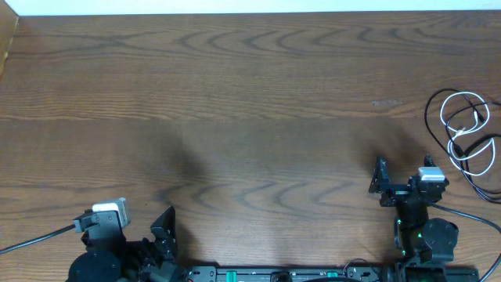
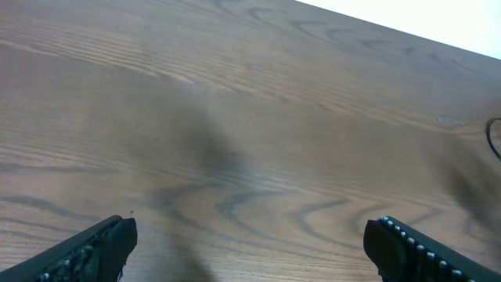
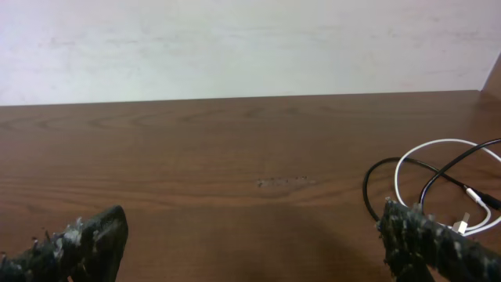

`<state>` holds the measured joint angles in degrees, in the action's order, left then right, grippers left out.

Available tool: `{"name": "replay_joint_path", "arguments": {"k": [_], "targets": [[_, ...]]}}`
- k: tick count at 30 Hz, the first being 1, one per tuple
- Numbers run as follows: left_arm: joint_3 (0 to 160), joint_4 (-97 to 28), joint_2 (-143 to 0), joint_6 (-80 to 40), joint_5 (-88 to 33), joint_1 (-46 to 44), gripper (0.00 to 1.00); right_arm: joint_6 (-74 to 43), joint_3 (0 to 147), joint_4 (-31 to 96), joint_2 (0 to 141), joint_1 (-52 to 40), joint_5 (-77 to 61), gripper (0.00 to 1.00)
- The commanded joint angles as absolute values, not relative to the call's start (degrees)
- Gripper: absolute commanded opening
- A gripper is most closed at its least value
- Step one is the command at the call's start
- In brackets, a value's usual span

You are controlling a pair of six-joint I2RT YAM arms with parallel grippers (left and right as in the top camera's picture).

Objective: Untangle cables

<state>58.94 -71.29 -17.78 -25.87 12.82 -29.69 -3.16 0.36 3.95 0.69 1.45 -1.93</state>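
Right gripper (image 1: 403,178), seen from overhead, hovers with jaws spread wide and empty well above the wooden table (image 1: 235,94). The cables (image 1: 467,135) lie ahead of it and off to its right, near but not touching. The tangle's long axis runs away from the robot. The left gripper (image 1: 133,229), equally wide and empty, sits well apart on the right gripper's left, so I judge the right arm the nearer. Nothing stands between.

From the left wrist, the spread fingers frame bare wood. Only an arc of black cable (image 2: 491,137) shows at the far right edge.

From the right wrist, the white cable (image 3: 415,149) and the black cable (image 3: 366,188) cross in loops just beyond the right gripper's right-hand finger. A pale scuff (image 3: 282,182) lies straight ahead.
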Motion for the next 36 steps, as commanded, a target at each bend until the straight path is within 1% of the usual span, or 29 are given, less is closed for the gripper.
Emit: {"name": "replay_joint_path", "arguments": {"k": [1, 12, 15, 17, 21, 25, 30, 36], "targets": [[58.76, -71.2, -17.69, -25.76, 13.8, -29.87, 0.98, -2.28, 0.32, 4.19, 0.3, 1.04, -2.07, 0.99], [58.26, -71.72, -17.67, -25.5, 14.22, -29.39, 0.98, -2.28, 0.32, 4.19, 0.3, 1.04, -2.07, 0.99], [56.77, -71.64, -17.45, -25.26, 13.93, -24.21, 0.98, -2.28, 0.32, 4.21, 0.3, 1.04, -2.07, 0.99], [54.65, -70.32, -16.84, -22.65, 12.21, -20.29, 0.98, -2.28, 0.32, 4.21, 0.3, 1.04, -2.07, 0.99], [48.58, -63.07, -14.02, -14.76, 6.74, -13.72, 0.98, -2.28, 0.32, 4.19, 0.3, 1.04, -2.07, 0.99], [41.39, -55.27, -9.32, -13.08, 5.04, -8.99, 0.98, -2.28, 0.32, 4.19, 0.3, 1.04, -2.07, 0.99], [32.51, -46.96, -3.36, -12.64, 4.36, -6.31, 0.98, -2.28, 0.32, 4.19, 0.3, 1.04, -2.07, 0.99], [22.81, -34.33, -0.1, -8.01, -0.89, -4.43, 0.98, -2.28, 0.32, 4.21, 0.3, 1.04, -2.07, 0.99]]}}
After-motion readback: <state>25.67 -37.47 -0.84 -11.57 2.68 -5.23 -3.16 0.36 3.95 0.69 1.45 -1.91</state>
